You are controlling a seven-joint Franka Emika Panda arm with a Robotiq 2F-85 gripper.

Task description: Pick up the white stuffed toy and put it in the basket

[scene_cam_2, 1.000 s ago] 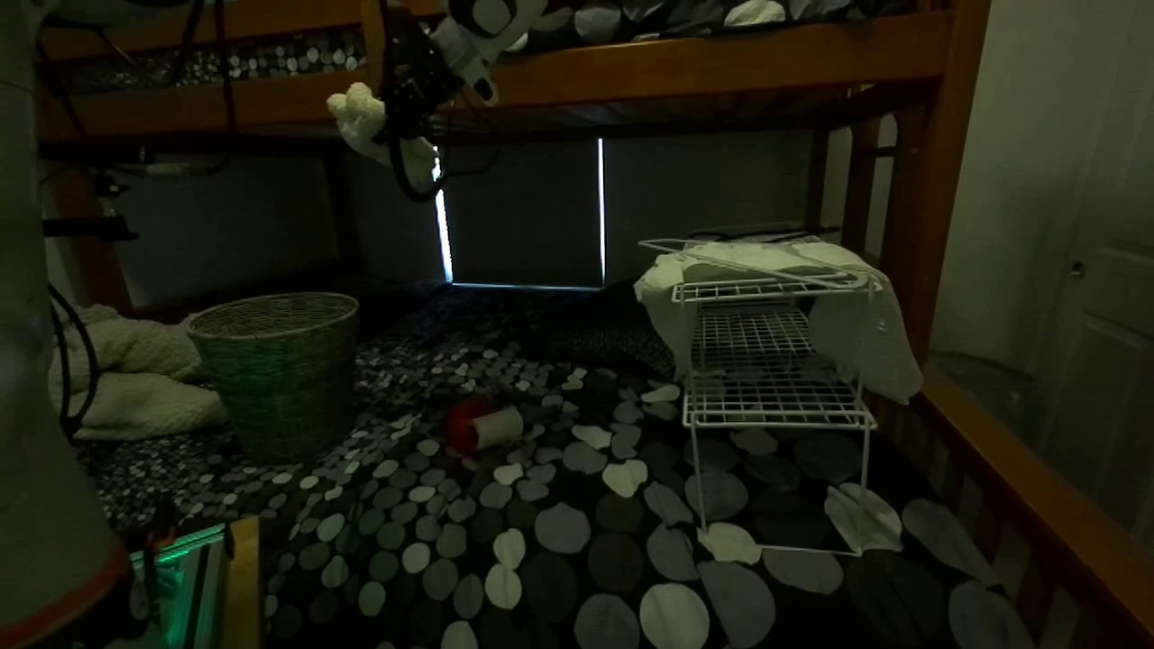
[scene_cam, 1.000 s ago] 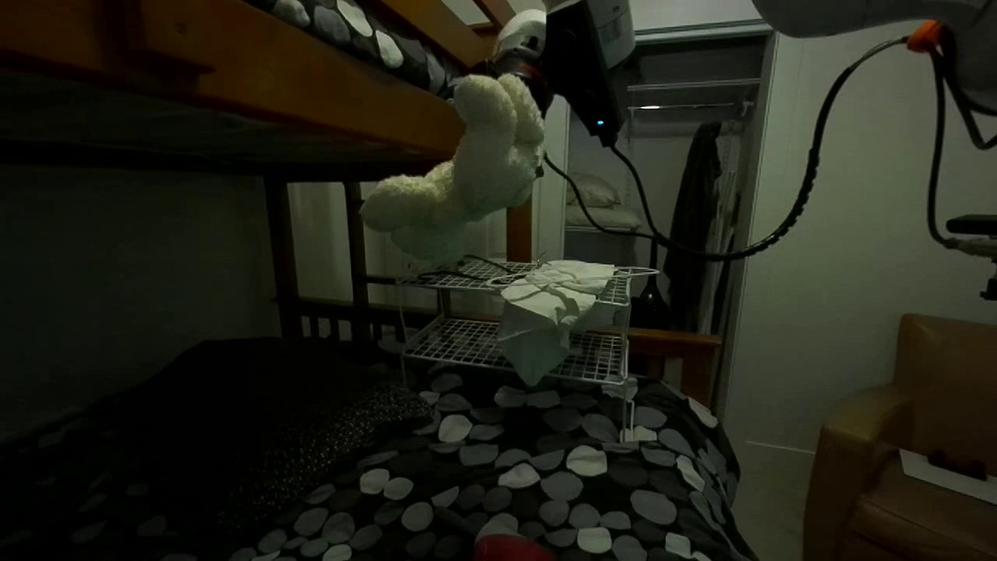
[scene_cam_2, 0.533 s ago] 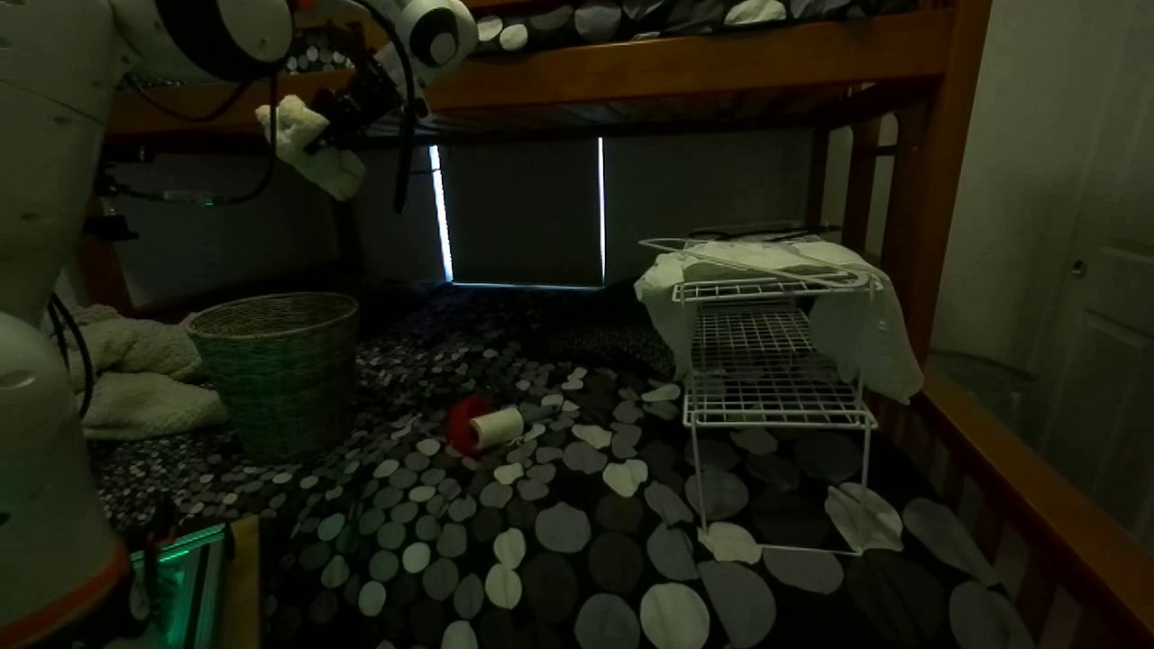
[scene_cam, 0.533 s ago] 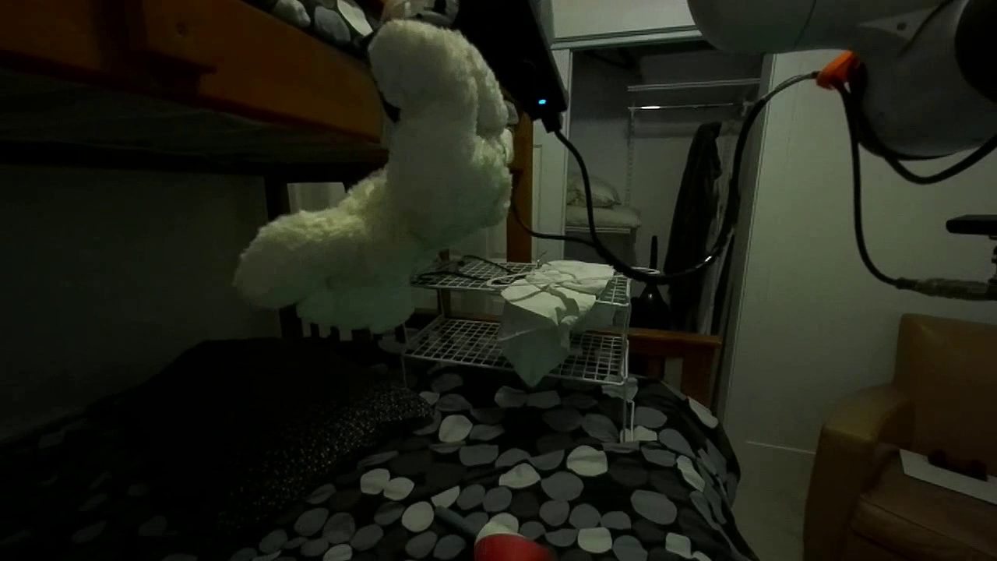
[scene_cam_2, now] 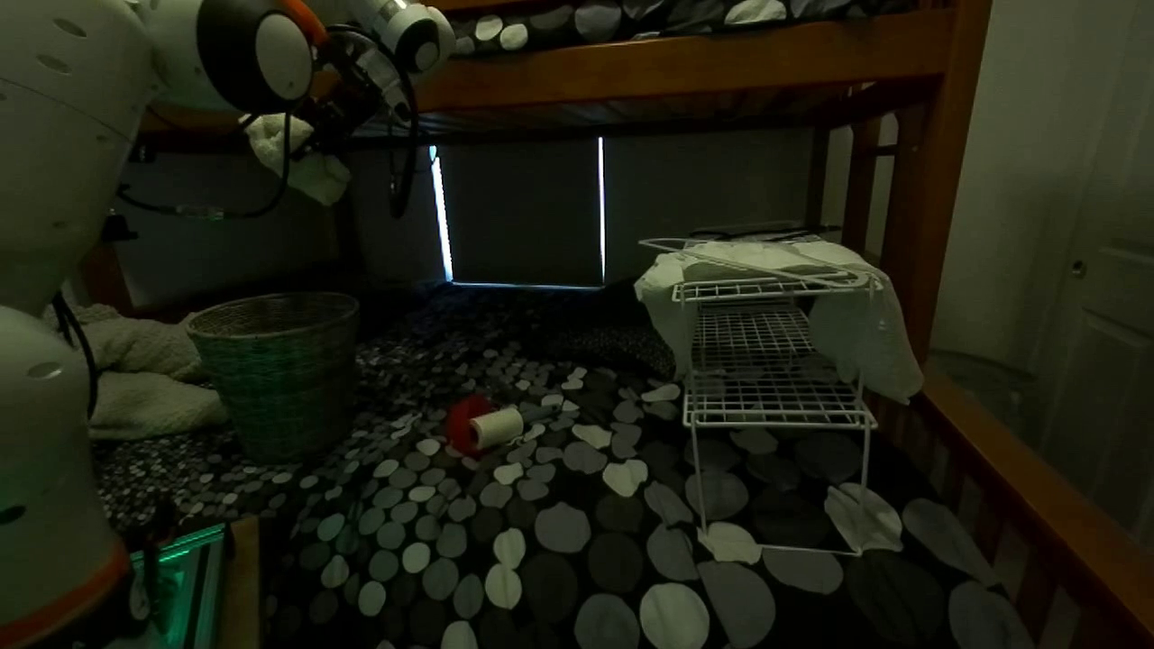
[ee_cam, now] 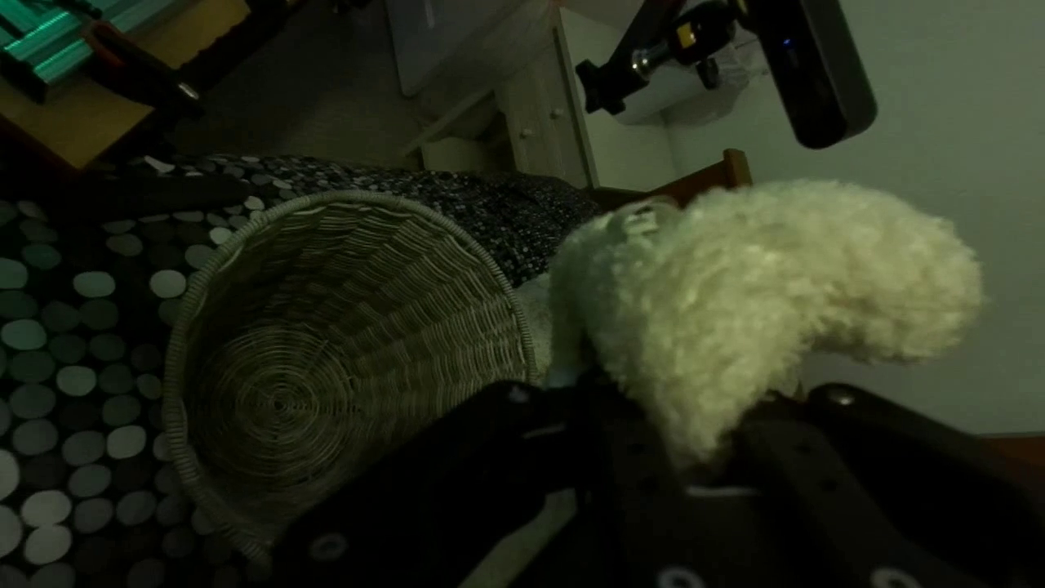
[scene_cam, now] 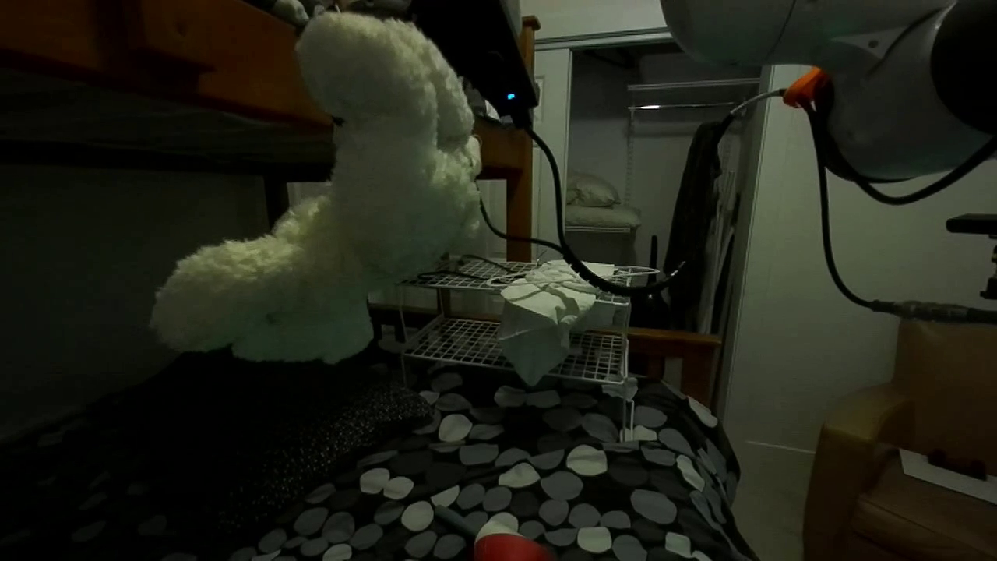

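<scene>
Beneath a wooden upper bunk (scene_cam_2: 685, 70), the dotted, cloth-covered worktop (scene_cam_2: 397, 559) carries the woven basket (scene_cam_2: 288, 397) and a white wire rack (scene_cam_2: 775, 379). Clamped in the end effector (ee_cam: 694, 416), the white stuffed toy (ee_cam: 767, 278) hangs in the air, higher than the basket's rim and, in the wrist view, beside its open mouth.

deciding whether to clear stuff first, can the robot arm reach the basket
Probably yes: in the wrist view the basket shows an open top, only the fingers overlapping its edge. They hold the toy to one side, so it likely needs swinging over.
</scene>
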